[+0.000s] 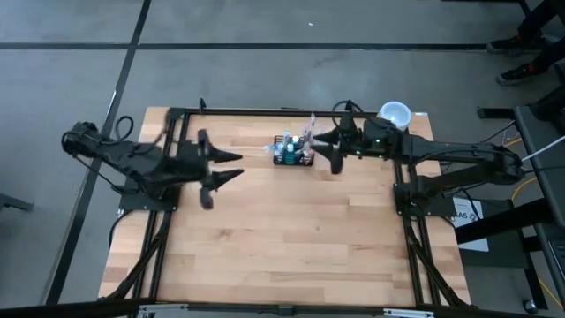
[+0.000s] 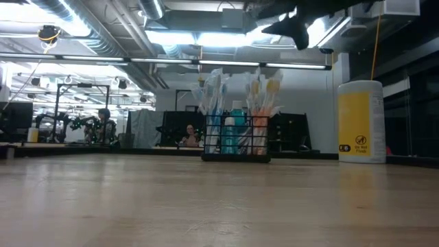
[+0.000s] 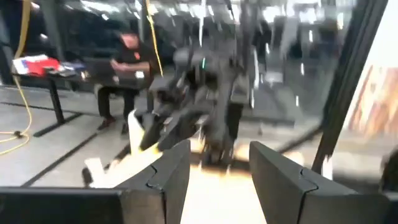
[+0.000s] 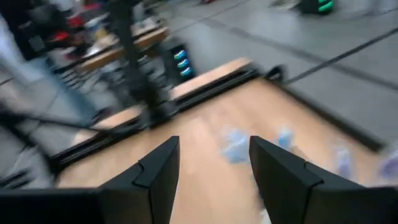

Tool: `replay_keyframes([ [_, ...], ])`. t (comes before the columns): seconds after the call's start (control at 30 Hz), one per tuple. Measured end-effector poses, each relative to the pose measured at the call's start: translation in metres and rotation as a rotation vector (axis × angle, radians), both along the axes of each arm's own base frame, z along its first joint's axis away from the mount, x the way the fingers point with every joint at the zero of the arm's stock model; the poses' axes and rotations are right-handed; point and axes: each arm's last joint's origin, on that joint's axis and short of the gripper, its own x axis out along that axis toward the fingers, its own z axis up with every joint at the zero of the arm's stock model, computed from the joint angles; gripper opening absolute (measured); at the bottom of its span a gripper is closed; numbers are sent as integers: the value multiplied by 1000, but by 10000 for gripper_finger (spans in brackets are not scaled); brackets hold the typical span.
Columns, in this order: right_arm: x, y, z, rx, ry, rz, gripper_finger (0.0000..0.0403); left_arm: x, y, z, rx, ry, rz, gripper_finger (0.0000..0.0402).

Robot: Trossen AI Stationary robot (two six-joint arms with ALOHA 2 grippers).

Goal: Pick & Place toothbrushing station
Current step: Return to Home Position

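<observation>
Black wire mesh makes up the toothbrushing station [image 1: 293, 155], a low, box-shaped caddy with an open grid you can see through. It stands upright on the wooden desk [image 1: 282, 247], on the far half and about midway between left and right. In the low view the toothbrushing station [image 2: 236, 142] holds toothbrushes [image 2: 211, 92] that stand with their heads up and rise well above its rim. The pale blue and white ones are at the left and the orange ones [image 2: 259, 103] at the right. A shorter blue-green item [image 2: 233, 130] stands between them.

To the right, well apart from the caddy, stands a yellow canister [image 2: 360, 123] with a white lid, near the desk's far right corner [image 1: 395, 114]. Its yellow label carries a dark round mark and a few lines of small print, too small to read. No other writing can be read.

The right arm [image 1: 441, 163] reaches in from the right. The right jaws hang above the desk just right of the caddy, partly open and holding nothing. The left arm [image 1: 132, 159] comes in from the left. The left jaws hang well left of the caddy, also spread apart and holding nothing.

Beyond the desk, a person [image 3: 124, 68] sits at a table in the room.
</observation>
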Motion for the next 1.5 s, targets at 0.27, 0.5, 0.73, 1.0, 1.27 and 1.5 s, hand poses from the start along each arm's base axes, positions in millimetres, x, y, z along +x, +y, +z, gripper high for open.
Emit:
replay_keyframes([
  [0.27, -30, 10, -18, 0, -79, 162, 196, 6, 68, -46, 2, -75, -6, 159],
  [0.5, -83, 17, -59, -42, -195, 100, 196, -8, 97, -119, -55, -158, 73, 159],
  [0.73, -106, 20, -103, -192, -148, 74, 196, -11, 107, -145, 20, -96, 150, 159],
  [1.0, -120, 19, -156, -293, -109, -39, 196, -27, 119, -185, 39, -226, 195, 159],
  [1.27, -124, 24, -159, -273, -71, 0, 196, -48, 127, -221, 14, -193, 92, 153],
  [1.5, -134, 28, -153, -254, -121, -28, 196, -72, 130, -236, 79, -239, 54, 126],
])
